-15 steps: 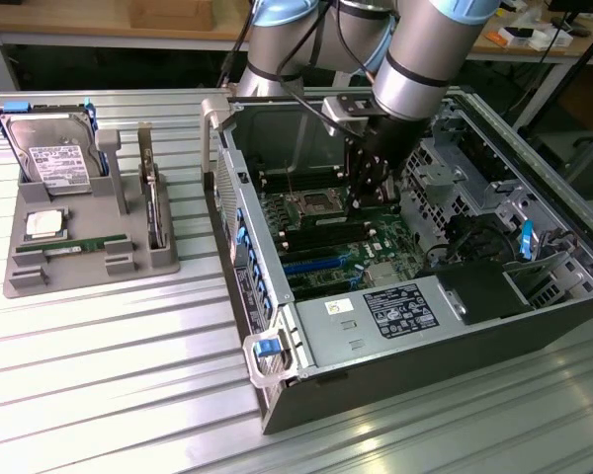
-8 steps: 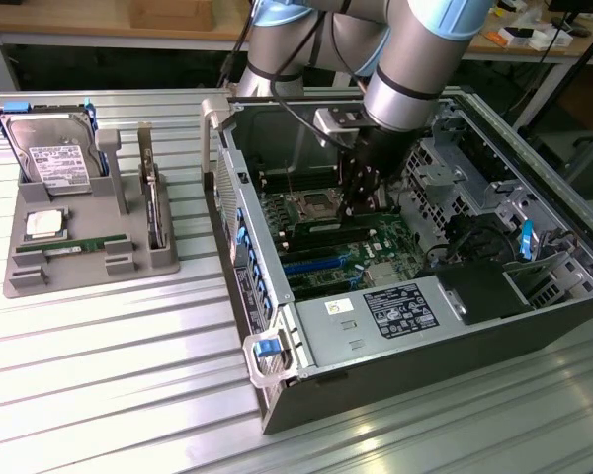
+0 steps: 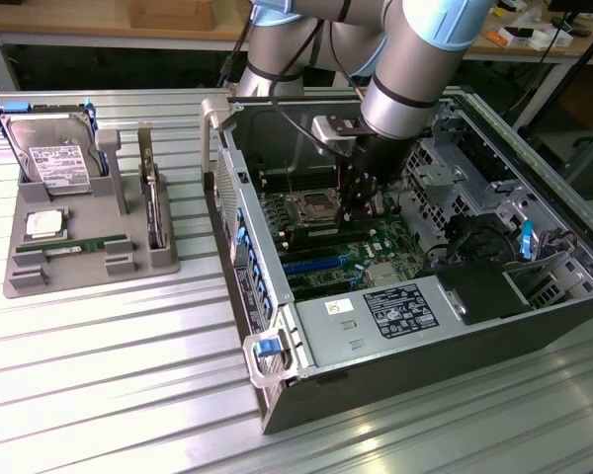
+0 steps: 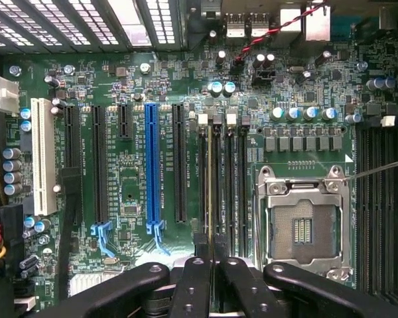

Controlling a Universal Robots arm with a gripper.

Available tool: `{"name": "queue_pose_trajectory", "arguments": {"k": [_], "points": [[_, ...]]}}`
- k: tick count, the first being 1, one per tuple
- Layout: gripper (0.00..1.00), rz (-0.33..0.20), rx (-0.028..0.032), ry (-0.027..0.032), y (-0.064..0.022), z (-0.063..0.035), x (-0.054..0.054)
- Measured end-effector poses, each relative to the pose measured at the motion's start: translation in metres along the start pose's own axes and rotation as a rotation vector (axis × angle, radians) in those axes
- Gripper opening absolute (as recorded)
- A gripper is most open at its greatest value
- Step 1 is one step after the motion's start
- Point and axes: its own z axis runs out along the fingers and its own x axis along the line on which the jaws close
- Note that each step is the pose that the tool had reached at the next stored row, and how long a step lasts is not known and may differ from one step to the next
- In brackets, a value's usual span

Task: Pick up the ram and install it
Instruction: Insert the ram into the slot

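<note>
My gripper (image 3: 361, 212) reaches down into the open computer case (image 3: 534, 326), over the motherboard (image 4: 132, 99). It hangs just beside the empty CPU socket (image 4: 304, 228). The two black fingers (image 4: 192, 285) are shut on the ram (image 4: 214, 199). The stick shows edge-on as a thin dark strip. It lines up with one of the black memory slots (image 4: 229, 192) next to the socket. I cannot tell whether its lower edge sits in the slot or hovers just above it.
A grey parts tray (image 3: 20, 281) at the exterior view's left holds a hard drive (image 3: 54, 148), a square silver CPU (image 3: 44, 224) and another green stick (image 3: 84, 244). The case walls, drive cage (image 3: 455, 168) and power supply (image 3: 376, 316) crowd the gripper.
</note>
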Motion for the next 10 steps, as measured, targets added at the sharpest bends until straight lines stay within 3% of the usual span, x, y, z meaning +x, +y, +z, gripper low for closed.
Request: {"name": "queue_pose_trajectory", "arguments": {"k": [10], "points": [[0.12, 0.0, 0.0, 0.0, -0.0008, 0.0061, 0.0002]]}}
